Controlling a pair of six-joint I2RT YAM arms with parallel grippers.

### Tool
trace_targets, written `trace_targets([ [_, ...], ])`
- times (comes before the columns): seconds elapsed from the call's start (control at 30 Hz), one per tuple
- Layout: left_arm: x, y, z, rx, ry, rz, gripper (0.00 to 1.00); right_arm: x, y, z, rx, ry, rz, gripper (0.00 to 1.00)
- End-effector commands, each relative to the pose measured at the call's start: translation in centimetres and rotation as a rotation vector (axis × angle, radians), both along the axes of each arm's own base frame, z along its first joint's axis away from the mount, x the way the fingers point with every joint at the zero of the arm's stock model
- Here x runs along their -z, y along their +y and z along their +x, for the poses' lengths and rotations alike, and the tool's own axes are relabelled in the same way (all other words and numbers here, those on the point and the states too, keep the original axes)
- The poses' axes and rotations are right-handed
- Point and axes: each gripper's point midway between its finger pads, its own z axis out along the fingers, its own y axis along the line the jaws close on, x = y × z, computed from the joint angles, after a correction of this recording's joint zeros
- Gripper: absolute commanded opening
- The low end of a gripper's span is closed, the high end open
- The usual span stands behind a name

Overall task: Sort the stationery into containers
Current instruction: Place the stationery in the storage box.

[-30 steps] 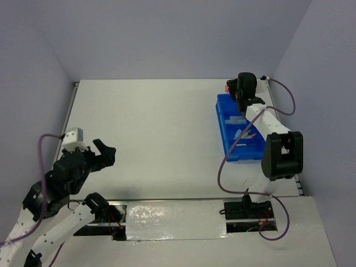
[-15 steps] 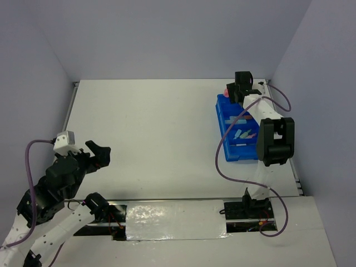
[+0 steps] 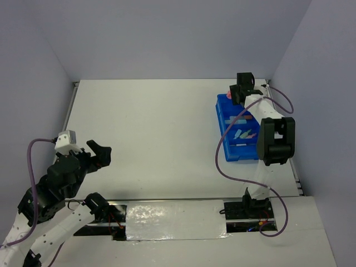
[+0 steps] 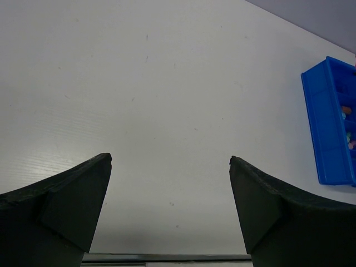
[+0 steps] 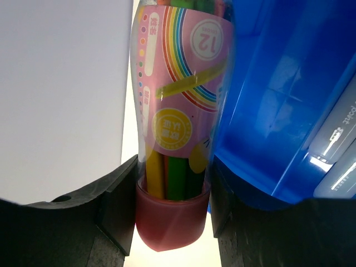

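My right gripper (image 5: 172, 183) is shut on a clear tube of coloured pens (image 5: 178, 83) with a pink rainbow label and a pink cap. It grips the tube near the cap. The tube lies right beside the outer wall of the blue tray (image 5: 278, 100). From above, the right gripper (image 3: 240, 92) is at the far end of the tray (image 3: 221, 119), and a bit of pink cap (image 3: 228, 89) shows. Several pastel markers (image 3: 243, 133) lie in the tray's compartments. My left gripper (image 3: 100, 153) hangs open over bare table at the near left; nothing is between its fingers (image 4: 72, 189).
The tray (image 4: 322, 128) stands at the far right, close to the right wall. White-grey pens (image 5: 339, 144) lie inside it. A purple cable (image 3: 222, 161) loops from the right arm beside the tray. A shiny metal strip (image 3: 172, 219) runs along the near edge.
The right arm has come down at the tray's far end with the tube. The left arm has stayed almost where it was; in the last half second both hardly moved.
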Motion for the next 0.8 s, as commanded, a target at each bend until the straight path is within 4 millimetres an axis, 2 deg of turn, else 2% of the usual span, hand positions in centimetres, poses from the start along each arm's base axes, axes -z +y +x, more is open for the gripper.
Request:
trace_targets([
  [0.0,-0.5,0.0,0.2,-0.009,-0.029,-0.020,0.99,0.5,-1.5,-0.3,0.053,0.006,-0.012,0.22],
  [0.1,-0.5,0.0,0.2,-0.007,-0.028,-0.019,0.99,0.8,-1.6,-0.4,0.049,0.006,0.002,0.25],
  [0.17,-0.5,0.0,0.2,-0.007,-0.028,-0.019,0.99,1.1,-1.9,-0.7,0.053,0.021,-0.004,0.34],
  [0.2,-0.5,0.0,0.2,-0.007,-0.030,-0.021,0.99,1.1,-2.1,-0.7,0.054,0.021,-0.008,0.35],
  [0.33,-0.6,0.0,0.1,-0.004,-0.039,-0.028,0.99,1.6,-1.4,-0.5,0.019,0.017,0.011,0.50],
  [0.37,-0.7,0.1,0.1,-0.006,-0.039,-0.028,0.99,1.9,-2.7,-0.4,0.038,0.023,0.014,0.52],
  [0.43,-0.6,0.1,0.1,-0.009,-0.038,-0.026,0.99,1.8,-2.5,-0.1,0.005,0.023,0.017,0.58],
  [0.5,-0.6,0.1,0.0,-0.009,-0.037,-0.028,0.99,1.4,-2.2,0.3,-0.018,0.027,0.015,0.68],
  [0.63,-0.7,0.2,0.0,-0.010,-0.041,-0.032,0.99,0.6,-2.0,0.5,-0.031,0.022,0.018,0.77],
  [0.73,-0.8,0.2,-0.1,-0.010,-0.046,-0.036,0.99,-0.3,-1.8,0.4,-0.048,0.006,0.020,0.79],
  [0.77,-0.8,0.2,-0.1,-0.011,-0.046,-0.035,0.99,-1.5,-1.8,0.5,-0.057,-0.017,0.013,0.79],
])
